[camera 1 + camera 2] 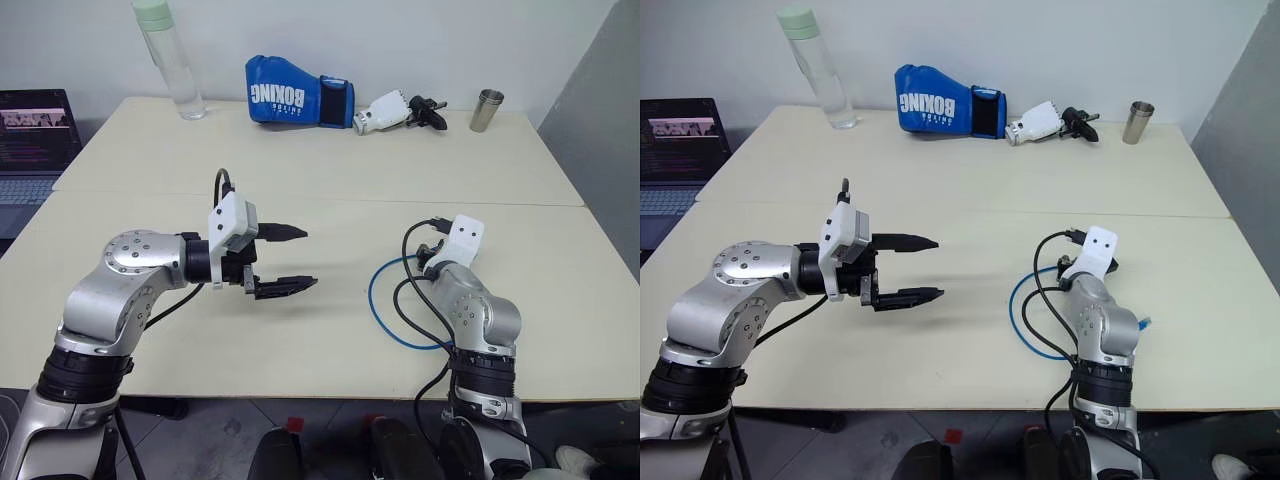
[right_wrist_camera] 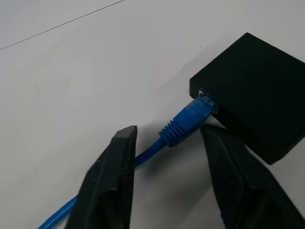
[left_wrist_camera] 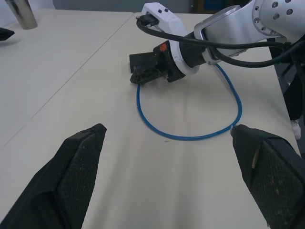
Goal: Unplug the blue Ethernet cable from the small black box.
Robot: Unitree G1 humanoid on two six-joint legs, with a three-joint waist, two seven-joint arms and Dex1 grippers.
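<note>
The right claw (image 2: 164,143), half-closed astride the blue Ethernet cable (image 2: 183,125)'s boot, should pinch there—then pull straight toward seven o'clock, away from the small black box (image 2: 255,95)—while the left claw (image 1: 290,260) waits wide.

A cream table (image 1: 300,180) is seen, with a bottle (image 1: 170,55), boxing glove (image 1: 298,92) and metal cup (image 1: 487,110) along the upper edge; the blue Ethernet cable (image 1: 385,315) and small black box (image 2: 255,98) lie lower right.

The right arm hides the small black box (image 2: 255,100) from the head views.
</note>
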